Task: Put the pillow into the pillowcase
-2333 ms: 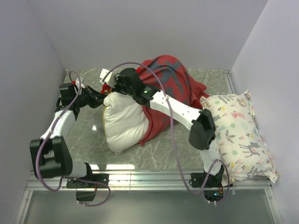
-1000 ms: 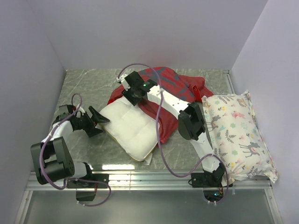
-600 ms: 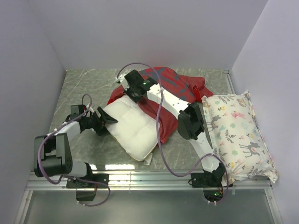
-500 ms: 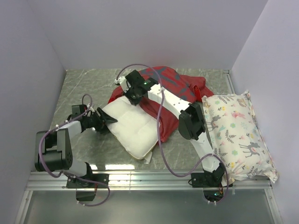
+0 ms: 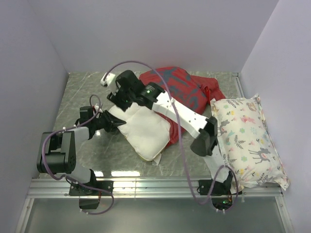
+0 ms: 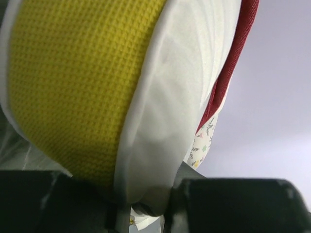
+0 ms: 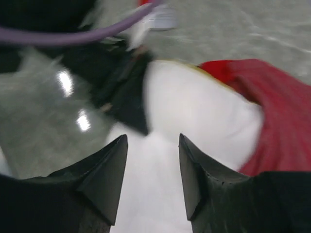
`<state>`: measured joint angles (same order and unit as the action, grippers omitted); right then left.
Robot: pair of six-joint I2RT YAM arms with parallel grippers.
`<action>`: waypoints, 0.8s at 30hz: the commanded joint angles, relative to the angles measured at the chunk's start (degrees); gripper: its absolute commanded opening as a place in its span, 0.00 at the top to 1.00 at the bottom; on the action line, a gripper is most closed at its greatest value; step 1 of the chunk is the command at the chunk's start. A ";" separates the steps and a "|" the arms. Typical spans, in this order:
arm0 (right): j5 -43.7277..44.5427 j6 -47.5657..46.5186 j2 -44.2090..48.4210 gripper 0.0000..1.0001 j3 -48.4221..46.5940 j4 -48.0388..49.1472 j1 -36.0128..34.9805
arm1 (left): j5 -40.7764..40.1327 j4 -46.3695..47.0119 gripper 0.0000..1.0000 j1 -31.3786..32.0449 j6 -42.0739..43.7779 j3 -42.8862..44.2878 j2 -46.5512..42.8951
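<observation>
Roughly a third done. White foam pillow (image 5: 146,130), yellow strip on one edge, lies mid-table with only its far-right end tucked in the crumpled red fabric pillowcase (image 5: 182,90). Left gripper (image 6: 143,194) pinches the pillow's edge. Right gripper (image 7: 152,138) hovers above with jaws parted, empty. Most of the insertion is left.

pillow (image 5: 146,130): smooth white cloth, yellow waffle weave | table (image 5: 81,88): glossy, marbled
</observation>
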<state>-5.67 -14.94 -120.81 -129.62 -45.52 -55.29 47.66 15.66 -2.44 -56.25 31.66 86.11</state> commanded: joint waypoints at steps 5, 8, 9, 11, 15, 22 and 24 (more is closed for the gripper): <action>23.08 1.06 -10.15 0.45 0.84 8.59 11.42 | 0.85 -0.36 0.83 -1.08 3.16 0.94 -1.82; 21.85 0.53 -10.75 0.45 4.38 11.24 13.10 | 0.77 -1.42 0.83 -1.17 4.39 1.12 -0.77; 21.67 0.70 -11.72 0.45 4.38 11.33 13.71 | 0.86 -1.25 0.83 -1.17 4.39 0.95 -0.76; 21.76 0.53 -12.60 0.45 4.47 11.94 14.06 | 0.59 -0.81 0.83 -1.17 4.31 0.34 -0.67; 19.48 0.44 -15.15 0.49 2.01 11.07 14.77 | 0.24 -1.16 0.82 -1.25 4.66 0.33 -0.06; 13.60 2.37 -10.86 0.41 4.19 9.83 14.77 | 0.15 -1.42 0.82 -1.34 5.36 1.47 1.43; 12.27 3.16 -7.62 0.39 7.01 10.71 14.51 | 0.15 -0.81 0.82 -1.26 4.83 1.04 1.43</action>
<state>10.79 -13.82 -135.06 -124.73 -36.49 -40.25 47.24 13.85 -3.46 -52.97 31.42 87.15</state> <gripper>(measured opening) 0.593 0.240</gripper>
